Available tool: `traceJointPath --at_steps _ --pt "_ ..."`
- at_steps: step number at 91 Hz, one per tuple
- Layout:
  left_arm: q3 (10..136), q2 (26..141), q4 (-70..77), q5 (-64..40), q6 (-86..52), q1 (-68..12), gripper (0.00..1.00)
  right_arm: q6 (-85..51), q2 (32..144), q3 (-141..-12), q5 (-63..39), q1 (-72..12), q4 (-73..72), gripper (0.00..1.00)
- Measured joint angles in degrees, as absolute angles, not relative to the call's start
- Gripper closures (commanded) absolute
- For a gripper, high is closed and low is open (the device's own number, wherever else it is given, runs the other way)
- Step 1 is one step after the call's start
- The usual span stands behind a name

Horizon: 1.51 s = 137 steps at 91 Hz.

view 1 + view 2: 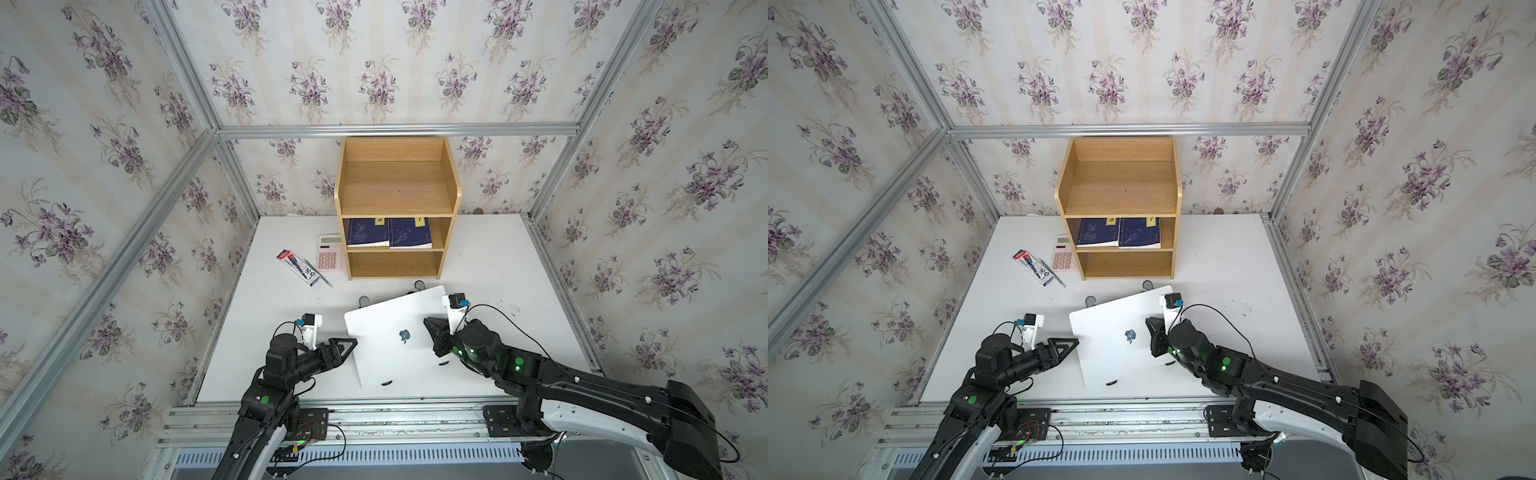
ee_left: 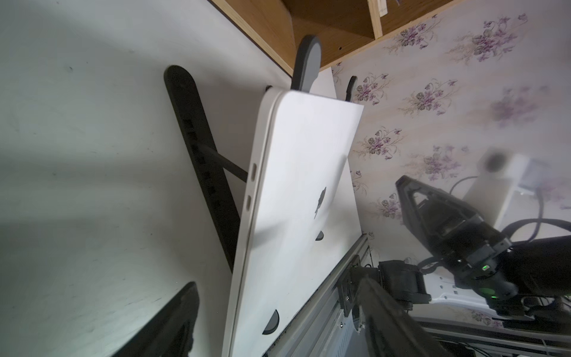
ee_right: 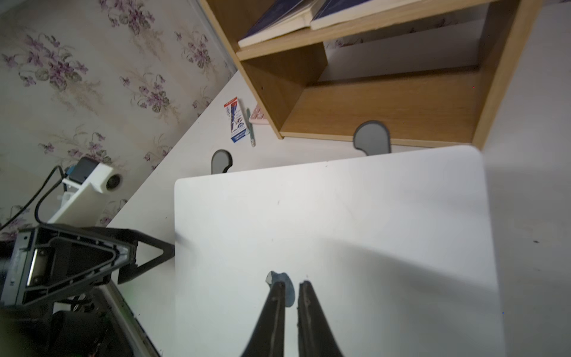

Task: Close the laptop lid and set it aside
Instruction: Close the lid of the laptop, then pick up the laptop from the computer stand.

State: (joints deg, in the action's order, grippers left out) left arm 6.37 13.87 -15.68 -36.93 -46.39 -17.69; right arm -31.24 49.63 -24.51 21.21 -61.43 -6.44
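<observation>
The laptop lies with the laptop lid down against its base, apple logo up. It slopes on a black folding stand. My left gripper is open. It straddles the laptop's left edge, one finger below and one above. My right gripper hangs over the lid by the logo. Its fingers stand almost together with only a slim gap and nothing between them. Whether they touch the lid I cannot tell.
A wooden shelf stands just behind the laptop, with two blue books on its middle level. A pinkish calculator, a pen package and a pencil lie at the back left of the white table. An aluminium rail borders the front edge.
</observation>
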Motion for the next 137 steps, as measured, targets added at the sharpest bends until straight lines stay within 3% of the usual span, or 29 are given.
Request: traceJointPath --at_steps 23,37,59,89,117,125,137 --pt "3.77 26.15 -2.85 -28.62 -46.3 -27.81 0.29 -32.88 46.81 -23.57 27.75 -52.73 1.48 0.84" --pt "2.83 35.27 6.13 -26.2 -46.46 -30.89 0.34 -34.46 47.64 -19.84 23.99 -45.45 1.56 0.84" --pt "2.85 43.66 16.1 -25.47 -47.66 -34.0 0.46 -35.99 53.76 -16.23 19.07 -41.15 -1.74 0.85" --pt "5.58 42.54 15.64 -23.92 -47.55 -37.1 0.68 -37.58 62.92 -14.44 16.01 -39.9 -7.92 0.87" --pt "8.08 38.22 14.85 -25.74 -47.79 -38.54 0.88 -40.42 62.52 -12.08 14.74 -40.01 -9.67 0.87" --pt "8.84 37.76 14.09 -25.65 -48.29 -38.7 0.99 -40.53 61.52 -12.03 14.52 -40.07 -10.07 0.87" --pt "10.63 36.75 10.98 -25.06 -48.47 -39.35 1.0 -41.5 58.37 -11.75 14.7 -40.07 -9.5 0.86"
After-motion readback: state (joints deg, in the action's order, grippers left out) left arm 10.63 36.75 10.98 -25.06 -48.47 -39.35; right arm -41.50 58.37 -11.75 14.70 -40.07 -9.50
